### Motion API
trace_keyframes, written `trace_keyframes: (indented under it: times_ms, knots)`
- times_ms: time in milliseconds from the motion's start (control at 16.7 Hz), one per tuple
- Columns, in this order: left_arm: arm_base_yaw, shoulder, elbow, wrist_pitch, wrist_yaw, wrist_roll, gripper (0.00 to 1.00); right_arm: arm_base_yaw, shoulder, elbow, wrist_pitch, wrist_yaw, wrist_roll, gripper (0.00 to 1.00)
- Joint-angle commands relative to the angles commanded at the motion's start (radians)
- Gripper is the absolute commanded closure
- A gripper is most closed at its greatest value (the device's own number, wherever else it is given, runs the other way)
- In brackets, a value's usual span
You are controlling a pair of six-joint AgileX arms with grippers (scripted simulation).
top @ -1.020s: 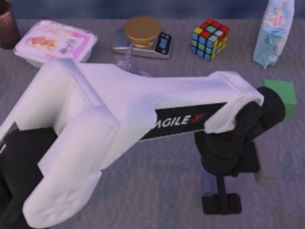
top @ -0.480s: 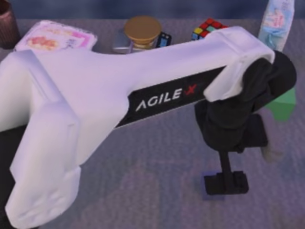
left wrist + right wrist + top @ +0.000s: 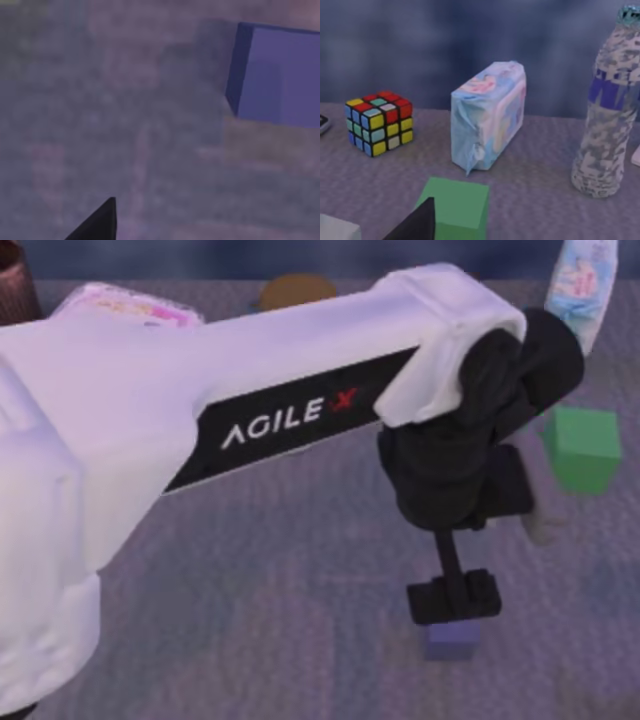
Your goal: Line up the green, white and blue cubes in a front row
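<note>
1. Top view: left gripper [image 3: 452,597] hangs just behind the blue cube [image 3: 451,640], well apart from the green cube [image 3: 583,447]; its fingers do not grip it
2. Left wrist view: blue cube [image 3: 277,75] on the bench [image 3: 125,125]
3. Right wrist view: green cube [image 3: 455,205] just before the right arm's wrist camera

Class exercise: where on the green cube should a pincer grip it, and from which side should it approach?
Grip the green cube across two opposite flat side faces, coming down from above. It sits flat with its top face clear; the white cube is near its front-left corner, so likely close across the faces clear of it.
</note>
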Motion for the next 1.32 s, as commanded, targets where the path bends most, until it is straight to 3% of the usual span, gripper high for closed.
trace_keyframes:
  times_ms: [300, 900, 1320]
  knots:
    - [0.183, -0.362, -0.315, 0.194, -0.014, -0.099, 0.00, 0.068, 0.351, 0.329, -0.212, 0.002, -0.150, 0.00]
    - [0.673, -1.463, -1.291, 0.762, -0.017, -0.371, 0.00, 0.251, 1.459, 1.195, -0.803, 0.003, -0.549, 0.00]
    - [0.905, -1.994, -1.760, 1.105, -0.008, -0.498, 0.00, 0.348, 1.983, 1.657, -1.096, 0.004, -0.759, 0.00]
